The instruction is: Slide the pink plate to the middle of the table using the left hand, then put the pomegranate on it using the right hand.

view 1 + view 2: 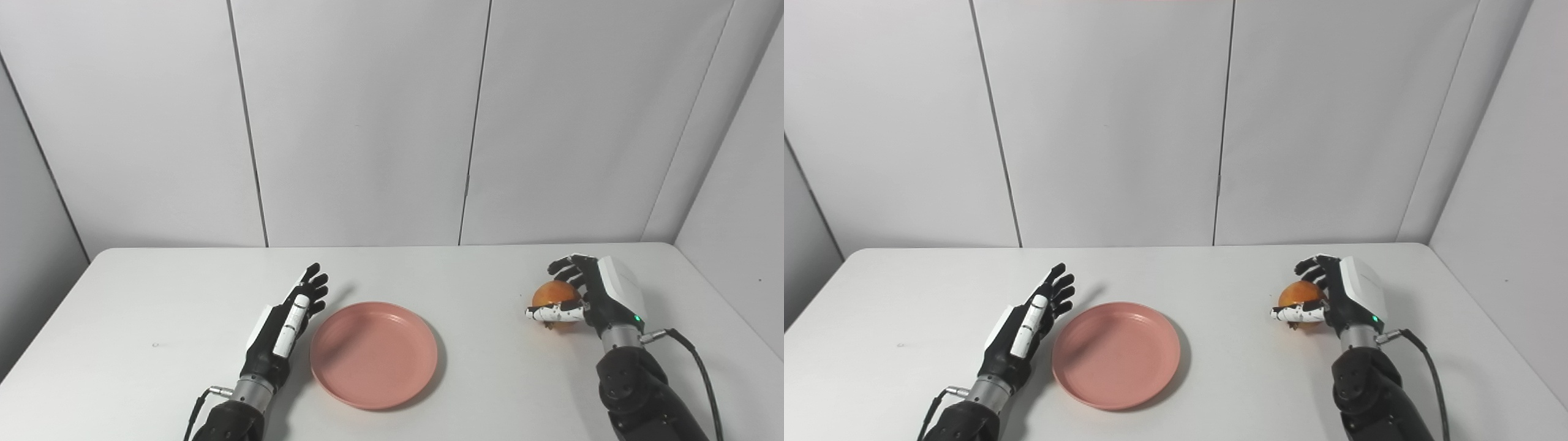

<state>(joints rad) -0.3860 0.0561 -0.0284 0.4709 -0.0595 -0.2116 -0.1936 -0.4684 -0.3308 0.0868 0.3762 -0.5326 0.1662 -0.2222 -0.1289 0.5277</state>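
The pink plate (374, 353) lies flat on the white table (153, 294), near its middle and toward the front. My left hand (291, 318) is open with fingers straight, just left of the plate's rim; I cannot tell whether it touches it. The orange-red pomegranate (553, 296) sits at the right of the table. My right hand (585, 294) is cupped around it, thumb across its front and fingers curled over its far side. I cannot tell whether the fruit rests on the table or is lifted.
Grey wall panels (367, 122) stand behind and to the right of the table. A black cable (698, 361) trails from my right wrist. Bare table lies between the plate and the pomegranate.
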